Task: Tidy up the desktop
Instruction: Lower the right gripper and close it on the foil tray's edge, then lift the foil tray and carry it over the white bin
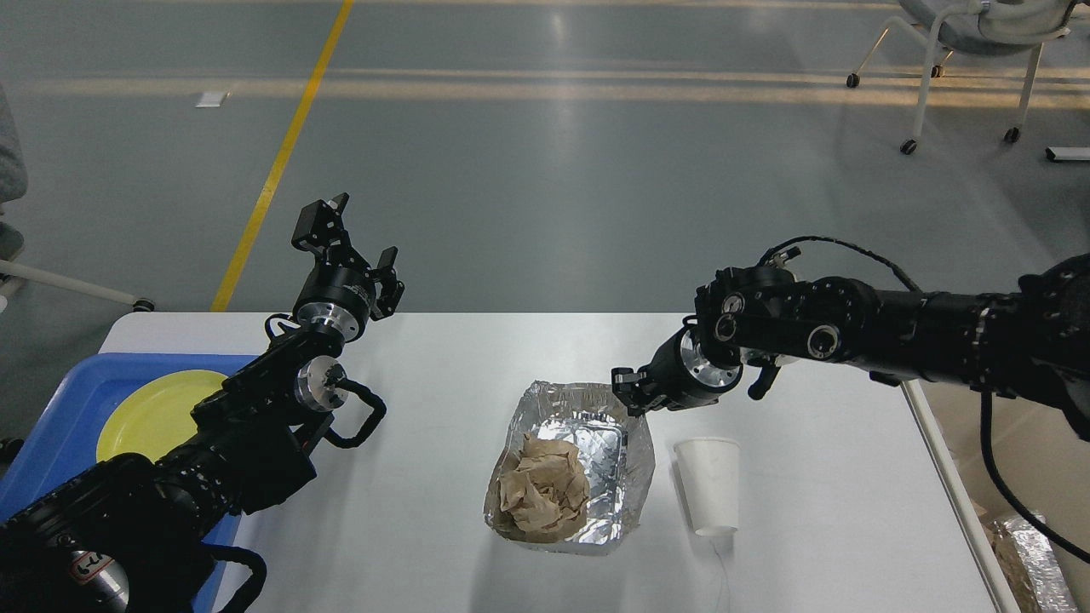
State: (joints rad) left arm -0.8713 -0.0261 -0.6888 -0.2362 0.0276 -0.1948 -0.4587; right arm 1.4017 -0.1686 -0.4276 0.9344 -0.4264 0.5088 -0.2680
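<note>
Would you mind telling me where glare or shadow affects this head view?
Head view: sharp overall; the foil tray throws bright specular glare; pale light bands streak the floor; the white cup and tray cast soft shadows on the glossy desktop; the right claw reads dark.

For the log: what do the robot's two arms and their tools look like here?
Both arms are matte black with round silver joint caps. The left tool is a black two-finger bracket above a silver wrist ring; a black cable loops beside its wrist, and a small red-and-white label sits near the frame edge. The right tool is small and black, with a thin black cable arching over the forearm.
</note>
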